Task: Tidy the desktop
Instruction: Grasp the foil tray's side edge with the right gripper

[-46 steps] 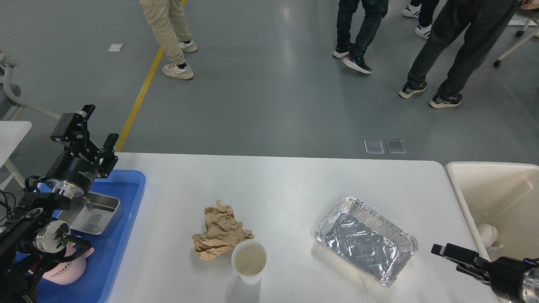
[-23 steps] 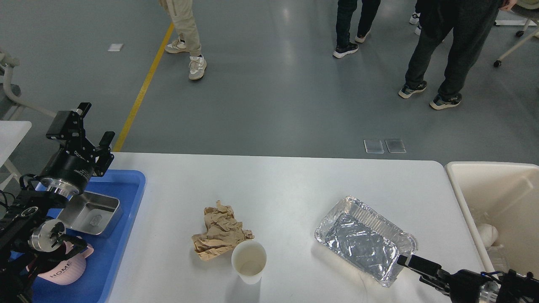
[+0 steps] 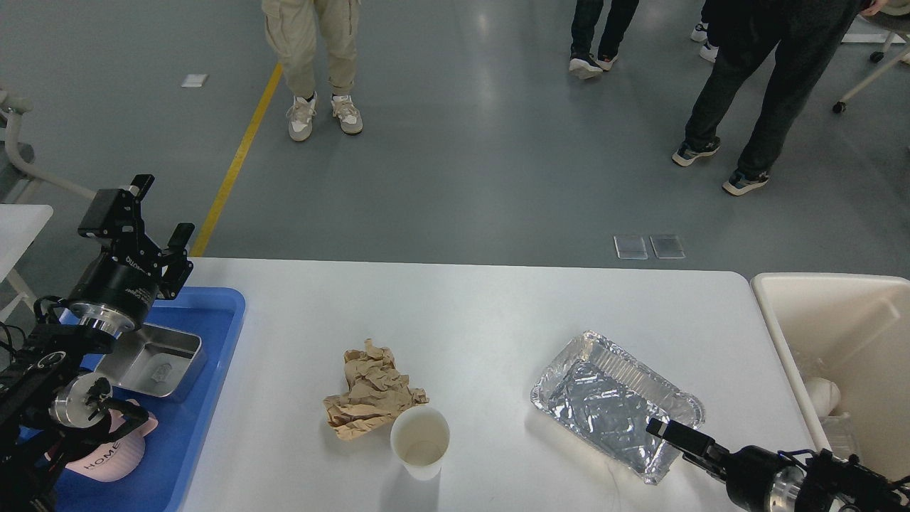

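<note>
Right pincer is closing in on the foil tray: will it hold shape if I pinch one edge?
Probably not. The foil tray looks thin and already creased, so a pinched rim may buckle. It appears empty, so likely light and apt to slide on the smooth desktop if the right pincer nudges it.

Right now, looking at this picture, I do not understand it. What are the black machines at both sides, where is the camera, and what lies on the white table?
The camera sits in a humanoid robot's head, looking down. The black parts are its two arms. The left gripper is open and empty, raised over a blue tray. The right gripper reaches the foil tray; whether it is open or shut cannot be told. On the desktop lie crumpled brown paper, a paper cup and that foil tray. A cream bin stands at the right.
</note>
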You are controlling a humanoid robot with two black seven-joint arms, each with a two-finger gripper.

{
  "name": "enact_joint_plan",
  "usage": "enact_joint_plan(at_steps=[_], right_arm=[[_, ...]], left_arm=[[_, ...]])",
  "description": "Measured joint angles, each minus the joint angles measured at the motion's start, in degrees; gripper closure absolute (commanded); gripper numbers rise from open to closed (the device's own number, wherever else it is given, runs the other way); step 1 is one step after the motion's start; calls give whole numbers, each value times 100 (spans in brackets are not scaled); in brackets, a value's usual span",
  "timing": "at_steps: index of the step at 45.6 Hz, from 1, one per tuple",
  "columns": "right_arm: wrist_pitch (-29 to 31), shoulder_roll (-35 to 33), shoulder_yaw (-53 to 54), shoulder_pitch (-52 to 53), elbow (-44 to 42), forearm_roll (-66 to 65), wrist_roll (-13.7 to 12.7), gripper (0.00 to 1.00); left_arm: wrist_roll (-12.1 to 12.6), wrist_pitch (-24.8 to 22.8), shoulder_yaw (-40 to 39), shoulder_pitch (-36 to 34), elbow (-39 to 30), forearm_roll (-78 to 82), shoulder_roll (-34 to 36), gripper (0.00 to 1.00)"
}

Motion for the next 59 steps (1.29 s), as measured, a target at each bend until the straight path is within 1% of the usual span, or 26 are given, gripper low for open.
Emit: enact_joint_plan(at_steps=[8,11,19,22,23,27,34,40,42,45,51,54,59], right_arm=[[-66,110,-4,20,-52,0,1,0],[-81,157,-4,21,-125,0,2,3],[-229,413,-16,-30,-381,-19,1,27],[-327,453,-43,-40,-419,-59,1,46],[-349,461,-65,-40,-423,-70,1,49],[-396,480,-188,-29,-433,-88,3,52],[-404,488,-263,-6,-426,-89,10,53],[-401,488,-268,4,-400,-89,88,66],[-400,486,-269,5,-397,-89,119,73],[-399,479,-274,6,-397,-89,152,77],[-394,445,-277,9,-399,-81,169,95],[-378,427,-283,9,-400,-81,221,100],[-365,394,-367,11,-400,-81,400,100]], left_arm=[[-10,0,0,7,0,0,-2,3],[-18,0,0,8,1,0,-9,3],[-52,0,-1,9,3,0,-16,3],[-59,0,-1,9,3,0,-16,3],[-60,0,-1,9,4,0,-16,3],[-63,0,-1,13,4,0,-16,3],[-72,0,-1,24,3,0,-21,3],[-114,0,-1,44,3,0,-32,3],[-119,0,-1,53,3,0,-34,3],[-123,0,0,59,3,0,-34,3],[-126,0,1,61,3,0,-34,3],[-130,0,1,61,2,0,-36,3],[-131,0,0,61,2,0,-46,3]])
